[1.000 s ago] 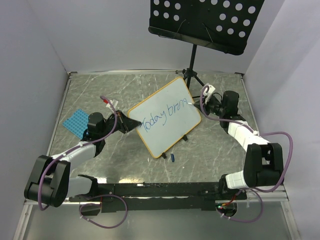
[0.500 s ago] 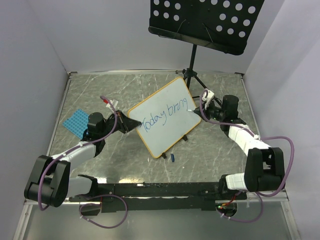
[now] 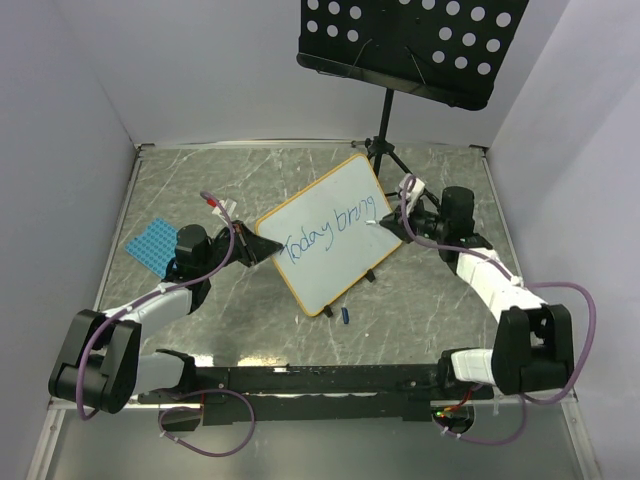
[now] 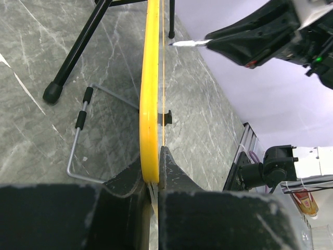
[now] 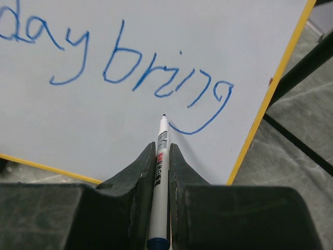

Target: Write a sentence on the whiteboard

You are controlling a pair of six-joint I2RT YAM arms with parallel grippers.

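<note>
Whiteboard (image 3: 332,278): propped on the table (image 3: 180,180) between the arms, long axis running from near left to far right
Left gripper (image 4: 154,165): closed on the board's yellow frame at its left end, steadying it
Right gripper (image 5: 162,152): clamped on a blue marker (image 5: 163,131), the arm nearer the writing
Sentence (image 3: 333,230): reads "Today bring"; marker tip sits just under the "g", just off the surface
Next move: blank board lies below the written line, toward the near edge

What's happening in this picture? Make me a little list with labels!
board: whiteboard with a yellow frame, standing up on the table
writing: blue words reading "Today bring"
left hand: shut on the whiteboard's edge
right hand: shut on a blue marker, tip just below "bring"
behind: black music stand
far left: blue mat
</note>
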